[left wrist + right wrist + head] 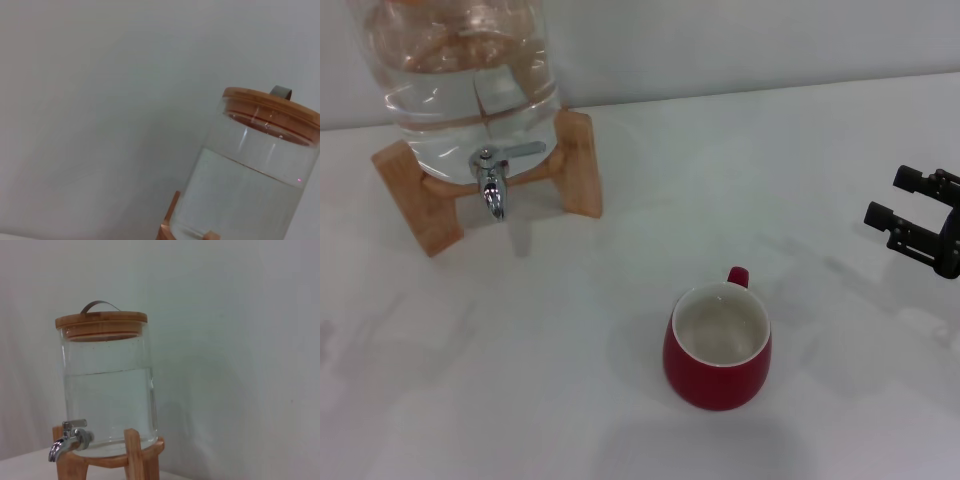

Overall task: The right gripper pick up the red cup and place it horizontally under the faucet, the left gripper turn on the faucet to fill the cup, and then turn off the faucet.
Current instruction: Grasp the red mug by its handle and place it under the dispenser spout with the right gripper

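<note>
The red cup [718,346] stands upright on the white table [520,380] in the head view, cream inside facing up, small handle toward the back. The chrome faucet [493,180] juts from the front of a clear glass jar [470,80] at the back left, spout down, well apart from the cup. The faucet [67,441] also shows in the right wrist view. My right gripper [900,212] hovers at the right edge, open, with nothing between its fingers, to the right of and behind the cup. The left gripper is out of view.
The jar [107,390], about two-thirds full of water, rests on a wooden stand [430,215] and has a wooden lid [101,322] with a metal handle. The jar [250,190] also appears in the left wrist view against a plain wall.
</note>
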Action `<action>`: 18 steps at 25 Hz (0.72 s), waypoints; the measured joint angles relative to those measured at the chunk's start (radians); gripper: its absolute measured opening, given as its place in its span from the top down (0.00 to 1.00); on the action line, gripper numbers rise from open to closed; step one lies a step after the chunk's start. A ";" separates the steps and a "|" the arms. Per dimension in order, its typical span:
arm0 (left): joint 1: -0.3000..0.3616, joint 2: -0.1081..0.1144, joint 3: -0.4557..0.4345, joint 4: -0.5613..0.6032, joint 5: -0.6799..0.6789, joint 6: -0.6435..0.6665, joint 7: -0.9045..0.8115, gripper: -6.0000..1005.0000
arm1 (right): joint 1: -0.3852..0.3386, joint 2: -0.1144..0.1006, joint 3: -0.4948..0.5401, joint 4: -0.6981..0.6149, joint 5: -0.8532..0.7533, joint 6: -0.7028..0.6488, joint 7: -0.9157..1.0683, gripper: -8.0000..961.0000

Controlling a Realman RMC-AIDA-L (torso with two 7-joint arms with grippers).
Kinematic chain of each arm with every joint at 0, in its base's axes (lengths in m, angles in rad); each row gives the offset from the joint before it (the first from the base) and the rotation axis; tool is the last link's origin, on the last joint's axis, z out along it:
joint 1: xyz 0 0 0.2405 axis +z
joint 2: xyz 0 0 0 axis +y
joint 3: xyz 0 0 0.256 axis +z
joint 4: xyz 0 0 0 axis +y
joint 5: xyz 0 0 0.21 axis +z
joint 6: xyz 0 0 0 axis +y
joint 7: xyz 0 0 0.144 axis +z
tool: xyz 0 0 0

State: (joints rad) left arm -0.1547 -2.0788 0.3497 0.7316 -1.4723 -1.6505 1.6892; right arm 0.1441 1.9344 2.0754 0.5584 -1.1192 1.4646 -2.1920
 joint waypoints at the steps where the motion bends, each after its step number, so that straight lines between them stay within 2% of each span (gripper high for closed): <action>1: 0.000 0.000 0.000 0.000 0.000 0.000 0.000 0.20 | 0.000 0.000 0.000 0.000 0.000 0.000 0.000 0.31; 18: -0.002 0.004 0.000 -0.012 -0.014 0.000 -0.005 0.20 | -0.010 0.001 0.000 0.000 0.000 -0.003 -0.017 0.31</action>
State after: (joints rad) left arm -0.1564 -2.0752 0.3497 0.7199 -1.4858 -1.6505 1.6847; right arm 0.1343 1.9356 2.0753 0.5584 -1.1195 1.4617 -2.2090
